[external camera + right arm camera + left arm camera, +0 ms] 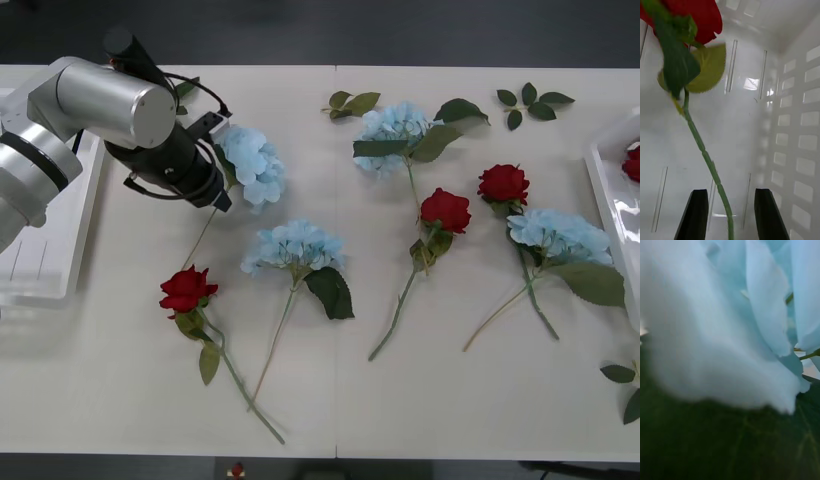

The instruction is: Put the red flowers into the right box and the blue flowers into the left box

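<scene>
Four blue flowers [296, 246] and three red flowers [187, 288] lie spread over the white bench [120, 380]. Far left sits the left box [40, 270]; beside it the left gripper [215, 170] presses against a pale-blue head, and whether it grips I cannot tell. Far right, inside the right box [610, 190], the right gripper [731, 215] stands wide around a rose stem

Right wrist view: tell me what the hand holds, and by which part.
Nothing held: the right hand is open, the stem of the red rose loose between its fingers.
</scene>
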Available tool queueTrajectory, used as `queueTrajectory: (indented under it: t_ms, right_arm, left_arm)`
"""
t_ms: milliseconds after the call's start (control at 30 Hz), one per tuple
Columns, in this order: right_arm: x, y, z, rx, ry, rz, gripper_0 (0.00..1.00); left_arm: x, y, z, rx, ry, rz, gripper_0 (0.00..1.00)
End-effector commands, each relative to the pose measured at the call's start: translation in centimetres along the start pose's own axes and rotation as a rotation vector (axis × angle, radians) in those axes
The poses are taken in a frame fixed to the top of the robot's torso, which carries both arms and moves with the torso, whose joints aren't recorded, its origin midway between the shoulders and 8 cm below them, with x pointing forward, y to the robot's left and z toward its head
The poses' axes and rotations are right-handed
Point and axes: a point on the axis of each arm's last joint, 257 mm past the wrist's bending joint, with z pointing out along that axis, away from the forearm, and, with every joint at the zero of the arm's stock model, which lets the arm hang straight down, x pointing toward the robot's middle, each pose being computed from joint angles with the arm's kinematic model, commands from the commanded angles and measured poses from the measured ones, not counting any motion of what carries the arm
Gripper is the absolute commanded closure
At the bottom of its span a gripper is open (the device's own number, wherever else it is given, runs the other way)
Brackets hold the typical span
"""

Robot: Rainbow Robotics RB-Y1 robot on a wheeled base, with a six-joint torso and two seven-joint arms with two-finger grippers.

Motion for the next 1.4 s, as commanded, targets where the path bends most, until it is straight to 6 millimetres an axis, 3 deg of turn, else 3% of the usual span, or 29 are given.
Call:
queueTrajectory:
  t_ms: [33, 200, 433, 633, 800, 1100, 1400]
  right_arm:
    - [0.6, -0.4, -0.6, -0.017, 0.023, 0.011, 0.25]
    - [0.6, 1.2, -0.7, -0.079, 0.032, 0.061, 0.15]
    - [-1.0, 5.3, -2.1, -0.263, 0.027, 0.254, 0.14]
    - [-3.6, 9.1, -3.8, -0.409, 0.059, 0.443, 0.14]
    - [-7.1, 12.4, -5.7, -0.506, 0.114, 0.617, 0.14]
    - [-11.9, 17.9, -8.7, -0.579, 0.254, 0.863, 0.14]
    - [-12.4, 23.0, -10.7, -0.458, 0.424, 0.928, 0.14]
  left_arm:
    - [-0.4, 1.2, -0.4, -0.036, -0.014, 0.007, 0.0]
    - [0.5, 1.3, 0.4, -0.036, -0.014, 0.007, 0.0]
    - [1.8, 1.1, 1.9, -0.017, -0.031, -0.019, 0.0]
    - [2.8, 0.9, 2.7, -0.008, -0.024, -0.03, 0.0]
    - [3.2, 0.9, 3.1, -0.007, -0.026, -0.033, 0.0]
    - [3.2, 0.7, 3.3, -0.012, -0.023, -0.023, 0.0]
    - [3.1, -0.3, 3.7, -0.007, -0.014, -0.012, 0.0]
